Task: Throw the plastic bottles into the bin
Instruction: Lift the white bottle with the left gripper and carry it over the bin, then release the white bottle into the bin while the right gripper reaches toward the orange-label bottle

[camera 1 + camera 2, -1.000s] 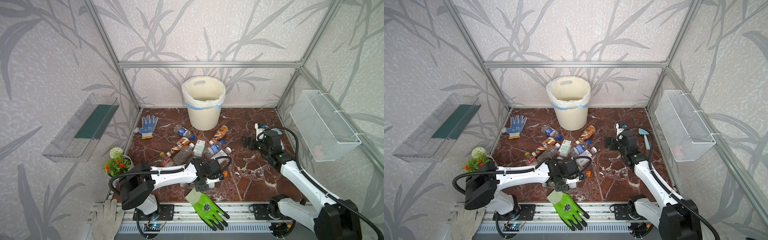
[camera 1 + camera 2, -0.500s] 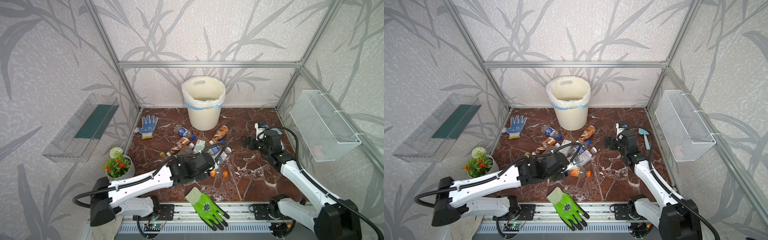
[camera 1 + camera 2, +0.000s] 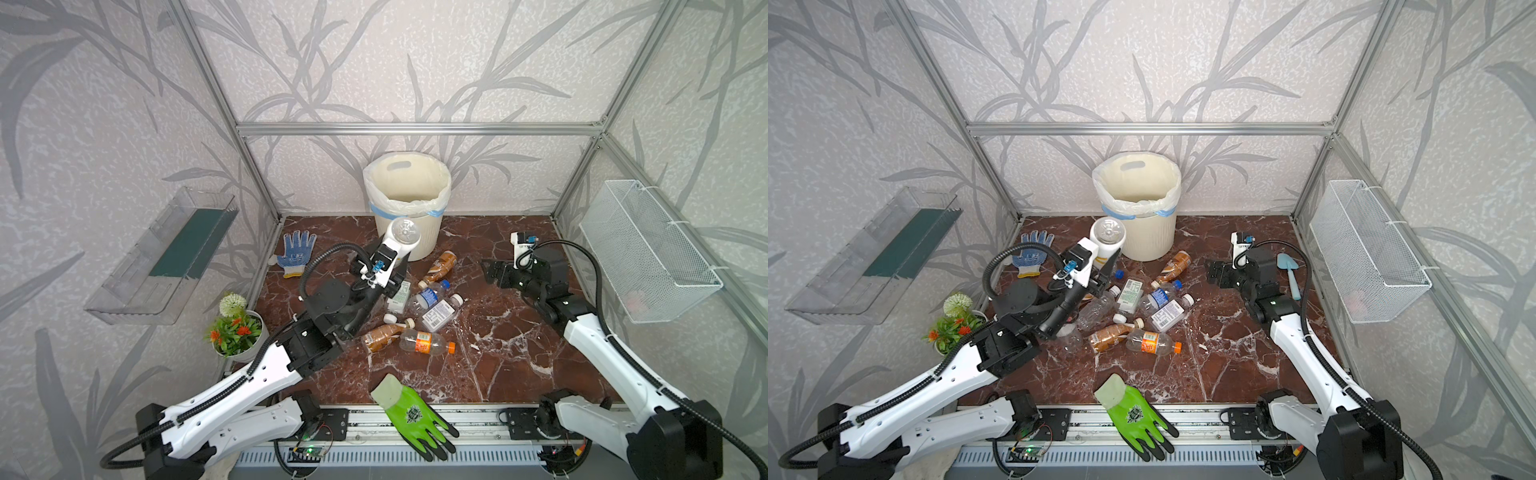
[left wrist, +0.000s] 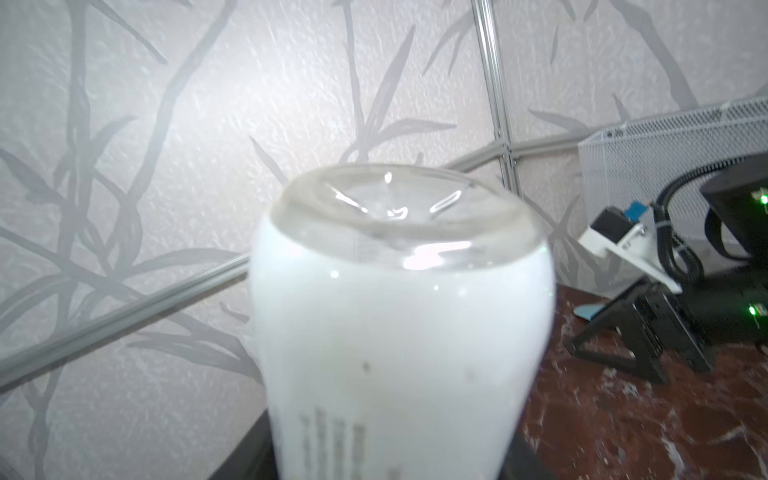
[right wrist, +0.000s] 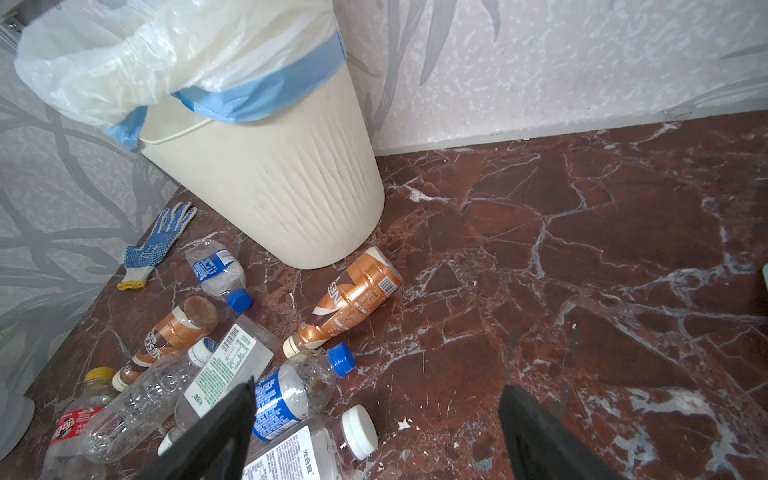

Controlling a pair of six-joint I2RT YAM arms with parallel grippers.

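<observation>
Left claw [image 3: 390, 270] is closed on a white bottle [image 3: 401, 237]; the grip is taken at the lower, label end, and the clear base is pointed up and away from the wrist. The cap end is hidden by the claw. The white bottle is held off the table [image 3: 519, 353] and is seen against the front wall of the bin [image 3: 428, 237] in both top views, below the rim, not over the opening

The bin is stood upright at the back wall, with a white liner and its blue band folded over the rim

Right claw [image 3: 492, 272] is wide open, nothing between the fingers; it is held low on the right side, pointed at the heap, apart from it

The other bottles [image 3: 428, 307] are lying in a loose heap in front of the bin, between the arms:
- brown bottle [image 3: 440, 266] nearest the bin foot
- blue-capped bottle [image 3: 428, 295] mid-heap
- orange-capped bottle [image 3: 424, 343] at the near edge

A blue glove [image 3: 295, 251] is lying at back left, a green glove [image 3: 409, 413] over the front edge, a flower pot [image 3: 237, 332] at left; a wire basket [image 3: 648, 257] is hung on the right wall
</observation>
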